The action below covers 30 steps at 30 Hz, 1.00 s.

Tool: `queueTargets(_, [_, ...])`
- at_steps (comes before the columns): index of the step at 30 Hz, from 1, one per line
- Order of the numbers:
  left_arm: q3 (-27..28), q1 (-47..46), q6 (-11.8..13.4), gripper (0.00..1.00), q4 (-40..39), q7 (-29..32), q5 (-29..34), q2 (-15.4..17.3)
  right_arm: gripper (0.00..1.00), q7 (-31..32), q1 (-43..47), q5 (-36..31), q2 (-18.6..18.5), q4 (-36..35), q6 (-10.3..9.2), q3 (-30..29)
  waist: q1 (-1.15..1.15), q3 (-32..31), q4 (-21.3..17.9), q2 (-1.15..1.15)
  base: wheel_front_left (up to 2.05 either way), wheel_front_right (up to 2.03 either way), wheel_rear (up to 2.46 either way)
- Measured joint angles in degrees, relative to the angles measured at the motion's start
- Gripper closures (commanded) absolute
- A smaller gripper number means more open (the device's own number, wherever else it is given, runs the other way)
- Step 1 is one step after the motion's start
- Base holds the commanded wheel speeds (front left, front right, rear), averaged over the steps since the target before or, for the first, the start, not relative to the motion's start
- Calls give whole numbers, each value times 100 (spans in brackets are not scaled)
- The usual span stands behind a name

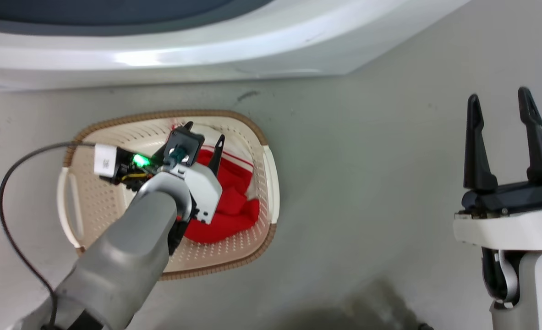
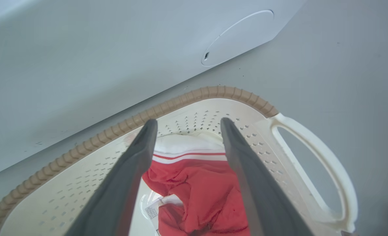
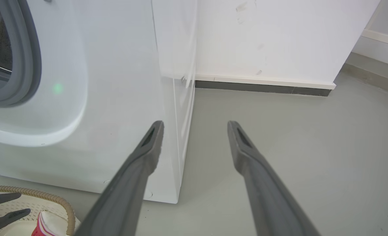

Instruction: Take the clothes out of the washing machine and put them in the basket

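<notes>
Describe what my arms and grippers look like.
The left gripper and right gripper each have two long dark tapered fingers on a white wrist with a green light. The left forearm is grey, trailing a black cable and a white tag.

Spread-fingered left end effector [image 1: 205,130] above red clothes [image 1: 234,201] in cream basket [image 1: 161,114]

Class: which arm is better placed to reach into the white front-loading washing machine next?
Left, probably: the right tool, open and empty, points past the washing machine's side; the left tool, in front of the machine, points into the cream perforated basket over red clothes.
</notes>
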Motion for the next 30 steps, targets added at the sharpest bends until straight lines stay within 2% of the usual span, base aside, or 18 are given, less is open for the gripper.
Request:
queueTargets(3, [519, 527, 250, 0, -839, 1, 338, 212, 0, 0, 170, -40, 1, 56, 0, -24, 0, -340, 69, 0, 0, 0, 0])
queueTargets(7, [1167, 1211, 391, 0, -1716, 1, 777, 304, 0, 0, 391, -63, 1, 126, 0, -26, 0, -801, 152, 0, 0, 0, 0])
queueTargets(14, [2182, 2224, 392, 0, -2888, 0, 1412, 236, 0, 0, 741, -92, 0, 221, 0, 33, -1, -1567, 285, 0, 0, 0, 0])
queueTargets(20, [3009, 2721, 360, 0, -3731, 1, 1870, 115, 0, 0, 919, -92, 0, 253, 0, 68, -1, -2067, 365, 0, 0, 0, 0])
queueTargets(25, [3635, 2716, 234, 0, -3879, 1, 2060, 107, 0, 0, 927, -89, 0, 248, 0, 124, -1, -2232, 324, 0, 0, 0, 0])
queueTargets(30, [4011, 2069, 18, 0, -3430, 1, 2086, 57, 0, 0, 910, -49, 0, 241, 0, 212, -1, -2198, 184, 0, 0, 0, 0])
